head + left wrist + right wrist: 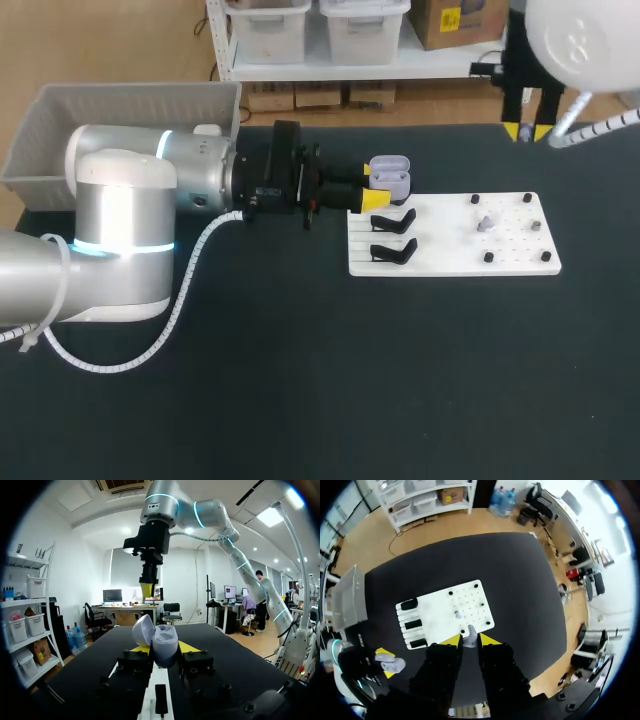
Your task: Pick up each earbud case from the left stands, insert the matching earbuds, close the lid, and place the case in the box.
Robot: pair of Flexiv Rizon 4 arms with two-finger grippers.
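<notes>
The left end effector (376, 186) is pinched on the earbud case (389, 172), which is held lid-open just beside the stands (393, 220). The grip should be kept firm and the cavities level and unobstructed, so that the earbuds (484, 222) on the white board (450, 262) can be seated squarely.

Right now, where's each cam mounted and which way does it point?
Head: above and behind the robot, looking down on the table; left arm enters from the left, right gripper over the far edge.
Left wrist: low over the table, facing across it; left gripper shut on the open case.
Right wrist: high up, facing straight down on the white board; the right gripper shows, shut on an earbud.
Shared: the case shows in all three.
</notes>
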